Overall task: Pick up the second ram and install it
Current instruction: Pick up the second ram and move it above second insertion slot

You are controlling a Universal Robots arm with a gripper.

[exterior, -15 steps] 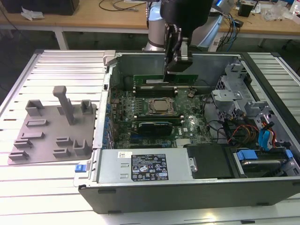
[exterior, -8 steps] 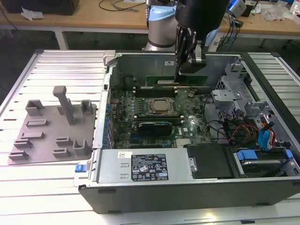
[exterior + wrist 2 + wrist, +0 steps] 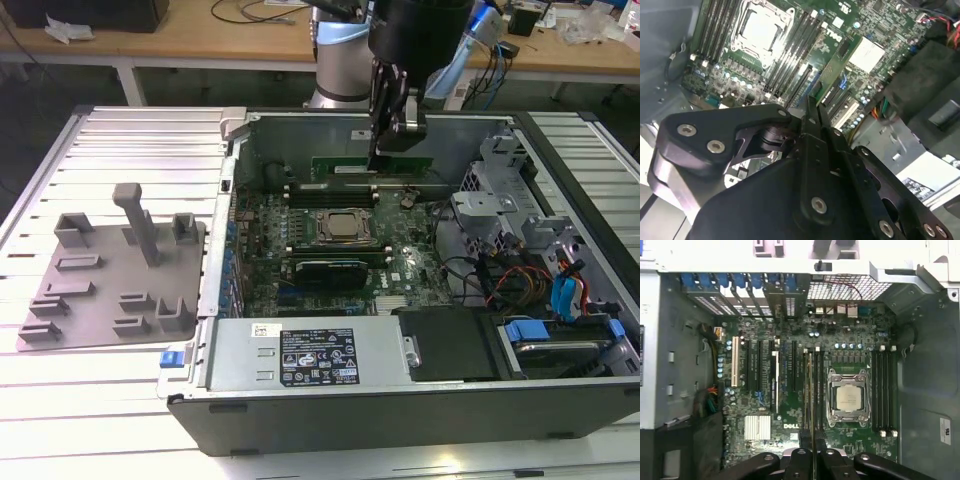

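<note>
Exterior view: my gripper [image 3: 384,142] clamped on second ram [image 3: 340,162], stick hangs over motherboard [image 3: 405,268] (above slots [image 3: 818,380] beside processor [image 3: 343,228]); pickup done, I judge seating not yet done

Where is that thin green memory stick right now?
In the exterior view, the second ram is held in the gripper inside the open computer case, over the motherboard just beyond the silver processor, near the case's far wall.
</note>
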